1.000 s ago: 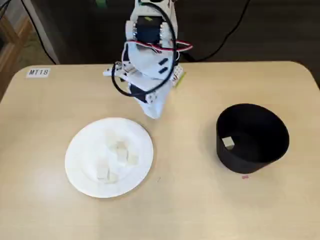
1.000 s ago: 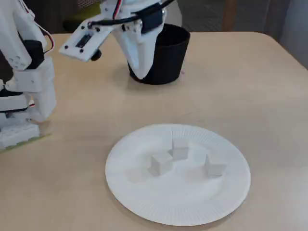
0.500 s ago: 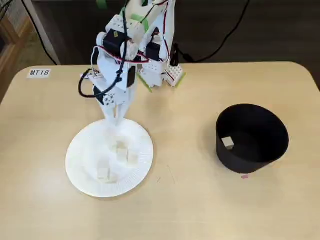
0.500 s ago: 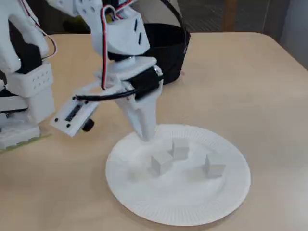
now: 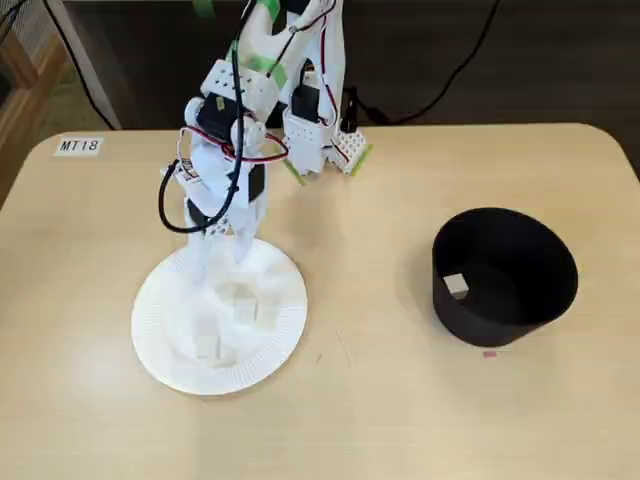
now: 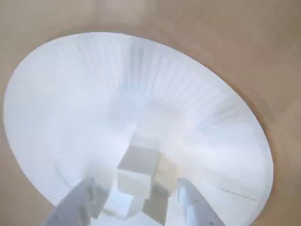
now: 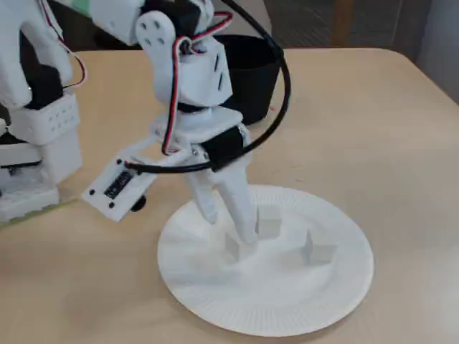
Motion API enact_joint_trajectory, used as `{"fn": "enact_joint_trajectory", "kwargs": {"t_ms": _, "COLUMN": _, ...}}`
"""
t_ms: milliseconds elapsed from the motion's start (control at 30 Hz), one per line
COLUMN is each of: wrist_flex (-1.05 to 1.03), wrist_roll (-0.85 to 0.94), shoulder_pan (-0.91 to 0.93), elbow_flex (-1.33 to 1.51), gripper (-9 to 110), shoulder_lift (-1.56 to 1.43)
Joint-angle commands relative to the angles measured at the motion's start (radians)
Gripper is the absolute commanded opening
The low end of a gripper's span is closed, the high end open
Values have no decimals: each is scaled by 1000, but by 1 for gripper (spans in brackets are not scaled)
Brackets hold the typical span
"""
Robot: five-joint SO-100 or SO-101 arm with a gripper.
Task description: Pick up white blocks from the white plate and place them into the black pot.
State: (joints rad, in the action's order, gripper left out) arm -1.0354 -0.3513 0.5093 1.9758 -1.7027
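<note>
As fingers (image 6: 136,207) stand spread over white plate (image 6: 70,84), white block (image 6: 136,172) lies between them.

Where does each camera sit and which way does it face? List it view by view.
A fixed view: high, facing the arm's base, looking down on the white plate, black pot and part of the arm.
Wrist view: on the arm, looking down at plate and white blocks; only the jaws' tips show.
A fixed view: low beside the table, plate near, pot behind; base and arm show.
Shared: all three see plate and blocks.
</note>
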Motion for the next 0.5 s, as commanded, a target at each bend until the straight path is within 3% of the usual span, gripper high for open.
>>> {"fn": "enact_joint_trajectory", "kwargs": {"t_ms": 0, "wrist_flex": 2, "wrist_roll": -8, "shoulder_pan": -18, "elbow_flex": -63, "gripper": 23, "shoulder_lift": 26}}
{"fn": "enact_joint_trajectory", "kwargs": {"t_ms": 333, "wrist_flex": 104, "wrist_roll": -28, "shoulder_pan": -21, "elbow_flex": -104, "gripper": 17, "shoulder_lift": 164}}
{"fn": "enact_joint_trajectory", "kwargs": {"t_ms": 400, "wrist_flex": 130, "wrist_roll": -35, "shoulder_pan": -21, "elbow_flex": -104, "gripper": 12, "shoulder_lift": 198}}
{"fn": "enact_joint_trajectory", "kwargs": {"t_ms": 467, "wrist_flex": 169, "wrist_roll": -34, "shoulder_pan": -21, "elbow_flex": -104, "gripper": -2, "shoulder_lift": 222}}
